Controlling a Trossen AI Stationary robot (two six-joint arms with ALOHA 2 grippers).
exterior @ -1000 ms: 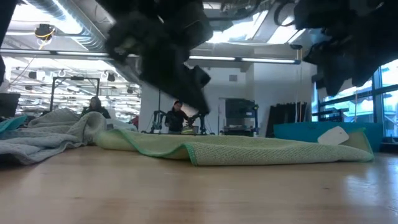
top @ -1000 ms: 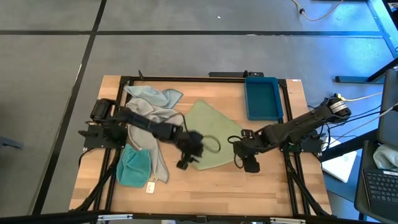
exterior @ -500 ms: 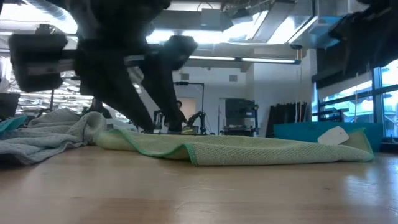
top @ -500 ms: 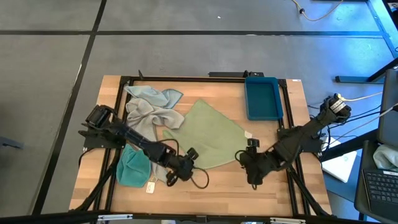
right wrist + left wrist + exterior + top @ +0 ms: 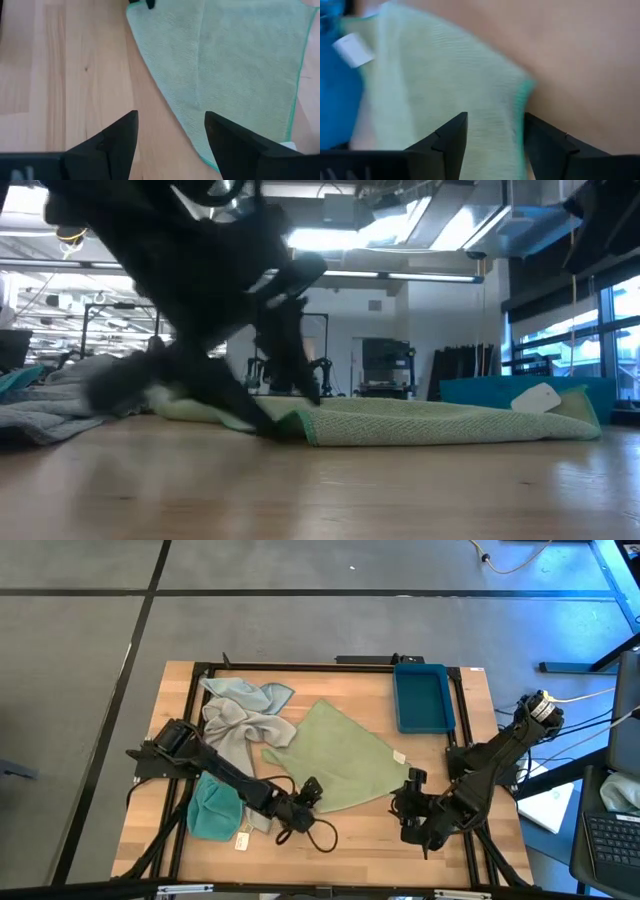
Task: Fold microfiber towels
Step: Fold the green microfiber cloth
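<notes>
A pale green towel (image 5: 345, 752) lies spread flat mid-table, one corner pointing to the near edge, with a white tag (image 5: 400, 755) at its right corner. My left gripper (image 5: 311, 790) is open and low at the towel's near corner (image 5: 526, 86), one finger on either side of the edge there. My right gripper (image 5: 408, 805) is open and empty over bare wood, right of that corner; the towel (image 5: 230, 65) lies ahead of it. Grey (image 5: 240, 728), pale blue (image 5: 252, 692) and teal (image 5: 214, 810) towels lie crumpled at the left. My left gripper stands open over the green towel's edge (image 5: 512, 125) just beside its near corner, coming in low from the table's left. The towel lies flat on the table. I cannot tell whether the fingers (image 5: 451, 134) touch the cloth.
A rigid blue tray (image 5: 422, 697) stands at the far right of the table. Bare wood (image 5: 360, 845) runs along the near edge. In the low view the left arm (image 5: 200, 310) stands in front of the green towel (image 5: 440, 420).
My left gripper has gone from above the green towel toward the table's near edge and down to the towel's near corner. My right gripper has drawn back toward the near right, off the towel. The towel has stayed flat.
</notes>
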